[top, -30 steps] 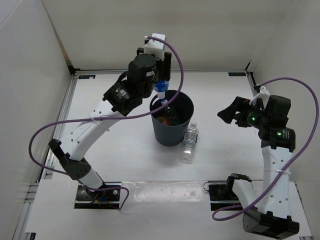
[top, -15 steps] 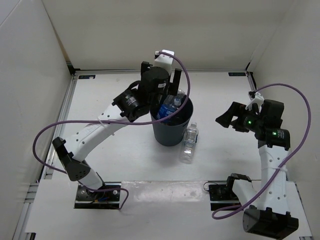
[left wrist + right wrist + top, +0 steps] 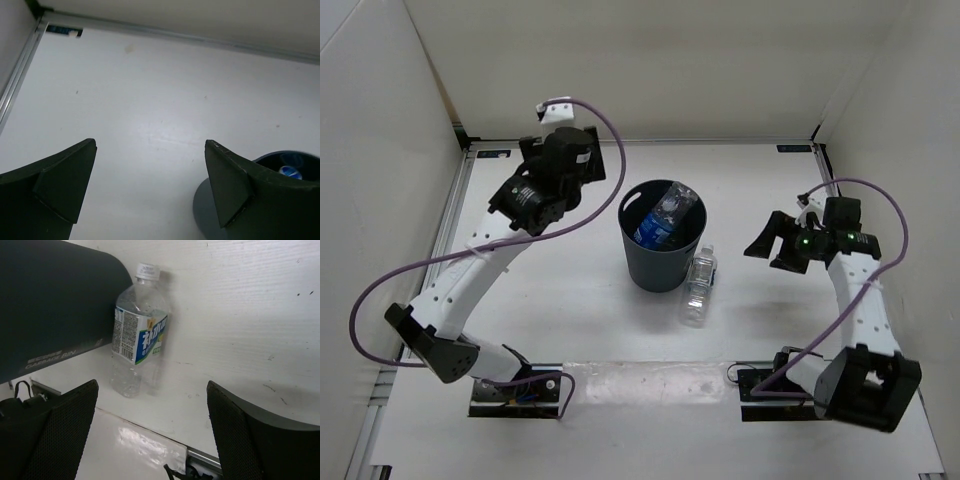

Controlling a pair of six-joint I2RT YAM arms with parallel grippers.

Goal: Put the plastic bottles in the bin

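The dark grey-blue bin (image 3: 660,262) stands mid-table. A clear bottle with a blue label (image 3: 660,220) leans inside it, base towards the far rim. Another clear bottle (image 3: 698,285) lies on the table against the bin's right side. The right wrist view shows this white-capped bottle (image 3: 137,335) next to the bin (image 3: 55,305). My left gripper (image 3: 568,160) hangs open and empty to the far left of the bin; its own view has the left gripper (image 3: 150,145) over bare table, with the bin's rim (image 3: 295,157) at the lower right. My right gripper (image 3: 772,250) is open, right of the lying bottle.
White walls enclose the table at the back and on both sides. A metal rail (image 3: 450,230) runs along the left edge. Purple cables (image 3: 620,160) loop from both wrists. A shiny plate (image 3: 135,445) lies near the front edge.
My left gripper opened over the bin and let go of the blue-label bottle, which now rests inside. The left arm then swung away to the left. The right gripper came slightly lower and nearer.
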